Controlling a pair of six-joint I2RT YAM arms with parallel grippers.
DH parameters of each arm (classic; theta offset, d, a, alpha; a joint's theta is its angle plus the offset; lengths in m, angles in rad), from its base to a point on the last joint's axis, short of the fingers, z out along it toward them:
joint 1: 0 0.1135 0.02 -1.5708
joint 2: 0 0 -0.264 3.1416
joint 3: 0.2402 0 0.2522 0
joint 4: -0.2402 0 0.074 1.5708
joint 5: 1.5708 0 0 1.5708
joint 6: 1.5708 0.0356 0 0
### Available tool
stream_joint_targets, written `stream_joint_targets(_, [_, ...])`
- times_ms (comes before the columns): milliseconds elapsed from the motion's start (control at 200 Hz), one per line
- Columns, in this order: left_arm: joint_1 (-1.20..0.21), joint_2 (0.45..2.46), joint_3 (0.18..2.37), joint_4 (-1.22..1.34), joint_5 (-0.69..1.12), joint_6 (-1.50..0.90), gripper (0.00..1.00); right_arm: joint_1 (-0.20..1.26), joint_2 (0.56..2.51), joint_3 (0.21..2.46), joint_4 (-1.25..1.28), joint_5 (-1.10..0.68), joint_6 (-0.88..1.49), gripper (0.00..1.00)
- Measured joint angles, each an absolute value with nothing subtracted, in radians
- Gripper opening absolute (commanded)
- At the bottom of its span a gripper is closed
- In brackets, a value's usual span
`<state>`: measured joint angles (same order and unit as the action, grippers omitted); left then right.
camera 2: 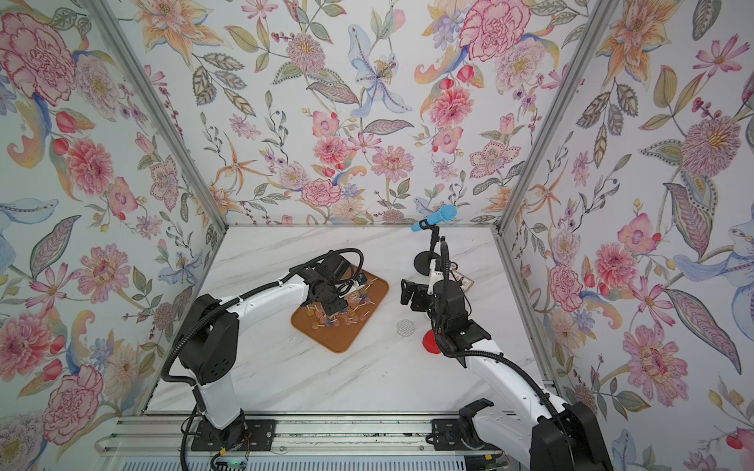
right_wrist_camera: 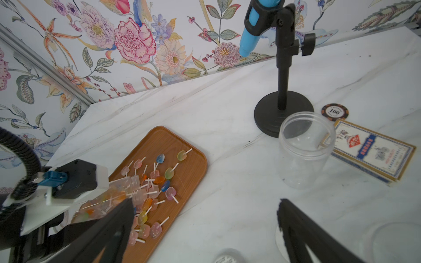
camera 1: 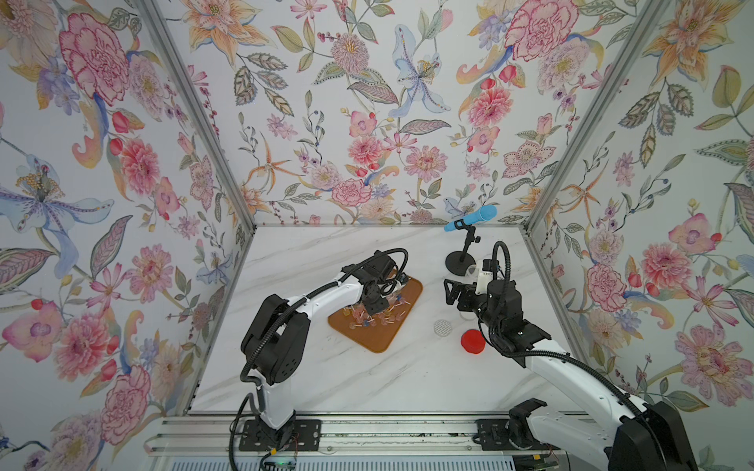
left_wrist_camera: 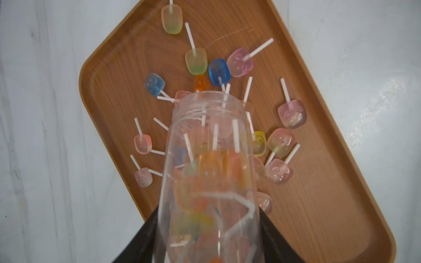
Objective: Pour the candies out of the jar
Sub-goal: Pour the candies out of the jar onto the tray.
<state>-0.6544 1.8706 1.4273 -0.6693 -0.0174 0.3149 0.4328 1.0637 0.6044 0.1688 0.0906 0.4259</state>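
Observation:
My left gripper (left_wrist_camera: 209, 218) is shut on a clear plastic jar (left_wrist_camera: 209, 159), one black finger on each side of its body. The jar is tipped mouth-down over a brown wooden tray (left_wrist_camera: 319, 205). Several candies (left_wrist_camera: 219, 71), small lollipops in pink, blue, orange and yellow-green on white sticks, lie scattered on the tray, and more show inside the jar. Both top views show the left gripper (camera 1: 377, 304) over the tray (camera 1: 383, 338) with candies (camera 1: 391, 318) around it. My right gripper (right_wrist_camera: 205, 205) hangs open and empty over bare table to the right of the tray.
A second, empty clear jar (right_wrist_camera: 305, 150) stands by a black microphone stand (right_wrist_camera: 282, 109) holding a blue microphone (camera 1: 473, 218). A poker chip (right_wrist_camera: 335, 111) and a card box (right_wrist_camera: 373, 150) lie behind it. A red lid (camera 1: 472, 340) and a round clear lid (camera 1: 441, 327) lie near the right arm.

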Motion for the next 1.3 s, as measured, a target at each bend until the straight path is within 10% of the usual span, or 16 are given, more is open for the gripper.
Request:
stream_joint_targets(1061, [-0.671, 1.932, 1.628, -1.006, -0.17, 0.269, 0.0, 0.462, 1.138, 0.667, 0.168, 0.042, 0.444, 1.0])
stream_joint_targets(1301, [-0.638, 1.901, 1.602, -0.896, 0.033, 0.237, 0.0, 0.463, 1.161, 0.701, 0.153, 0.03, 0.45, 1.0])
